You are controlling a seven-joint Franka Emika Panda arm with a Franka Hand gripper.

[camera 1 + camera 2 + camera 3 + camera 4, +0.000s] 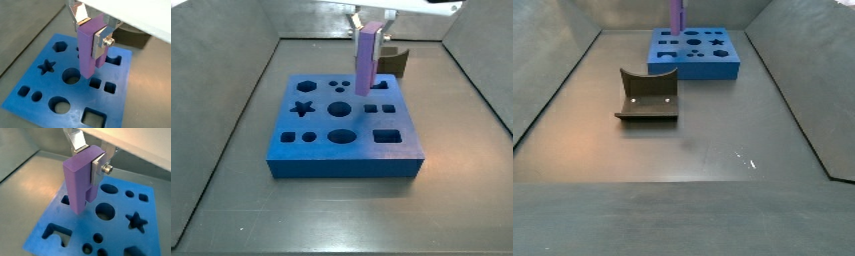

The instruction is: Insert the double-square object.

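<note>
The double-square object is a long lavender bar, held upright between my gripper's silver fingers. It shows in both wrist views and in both side views. My gripper is shut on its upper part. The bar's lower end hangs just above the blue holed block, near the pair of square holes. In a side view the bar stands over the block's far right part. The tip does not touch the block.
The blue block has round, star, hexagon and square holes. A dark brown curved block lies on the grey floor in a side view, and shows behind the bar in another. Grey walls enclose the bin.
</note>
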